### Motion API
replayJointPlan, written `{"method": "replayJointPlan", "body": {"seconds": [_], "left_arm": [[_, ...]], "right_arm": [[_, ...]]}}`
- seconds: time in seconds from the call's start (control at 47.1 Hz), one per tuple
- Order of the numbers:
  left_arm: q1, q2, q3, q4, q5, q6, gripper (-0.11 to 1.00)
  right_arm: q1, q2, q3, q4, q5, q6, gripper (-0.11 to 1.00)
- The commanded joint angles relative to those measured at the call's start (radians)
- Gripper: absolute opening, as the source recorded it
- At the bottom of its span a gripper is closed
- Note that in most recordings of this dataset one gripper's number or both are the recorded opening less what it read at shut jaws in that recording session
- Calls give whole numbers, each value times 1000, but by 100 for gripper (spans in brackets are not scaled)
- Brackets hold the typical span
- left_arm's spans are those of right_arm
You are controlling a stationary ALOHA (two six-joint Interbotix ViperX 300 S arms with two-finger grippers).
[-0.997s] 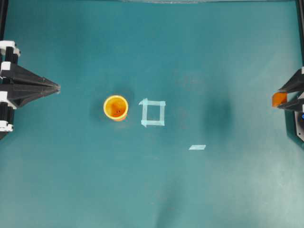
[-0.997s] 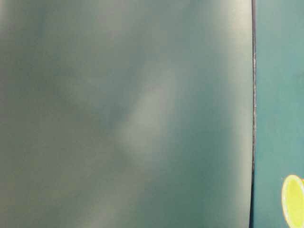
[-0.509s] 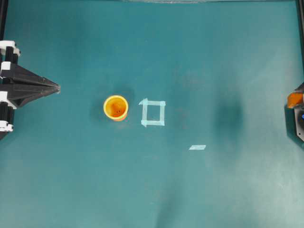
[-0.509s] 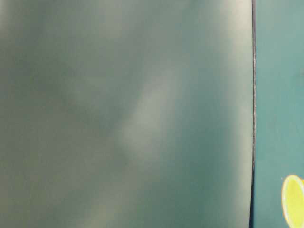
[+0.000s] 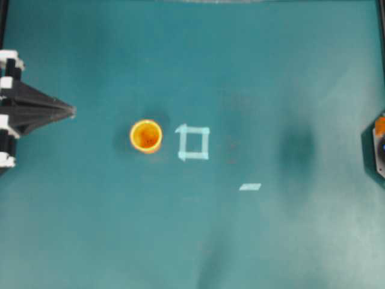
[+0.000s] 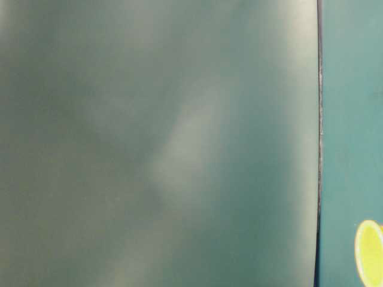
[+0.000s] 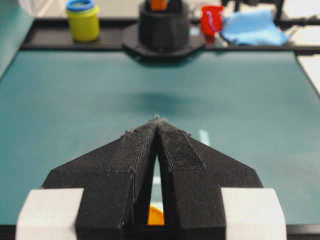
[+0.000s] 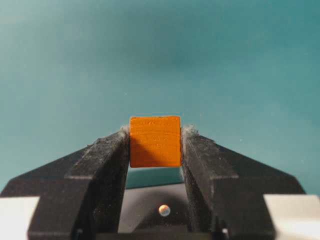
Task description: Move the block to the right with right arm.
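Note:
The block [image 8: 155, 141], a small orange cube, is clamped between the black fingertips of my right gripper [image 8: 155, 136] and held above the teal mat. In the overhead view only a sliver of the block [image 5: 380, 125] shows at the far right edge, over the right arm's base [image 5: 374, 153]. In the left wrist view the block [image 7: 159, 4] shows at the top, above that base. My left gripper [image 5: 71, 111] stays at the left edge with its pointed tips together [image 7: 157, 120] and nothing in them.
A yellow-orange cup [image 5: 146, 136] stands left of centre, next to a pale blue tape square [image 5: 193, 143]. A short tape strip [image 5: 250, 186] lies lower right. Beyond the mat's far edge are a yellow jar [image 7: 82, 20], a red cup [image 7: 212, 19] and a blue cloth [image 7: 250, 27].
My right gripper has drawn back to the right with the block, from fully visible at the right edge to almost out of the overhead view. The left arm has not moved.

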Motion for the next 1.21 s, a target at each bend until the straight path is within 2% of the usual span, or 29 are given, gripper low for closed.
{"method": "replayJointPlan", "body": {"seconds": [0.0, 1.188], "left_arm": [[2, 8, -31, 2, -5, -2, 0], [2, 8, -31, 2, 5, -2, 0]], "right_arm": [[2, 2, -26, 2, 3, -2, 40], [2, -11, -25, 2, 12, -2, 40]]}}
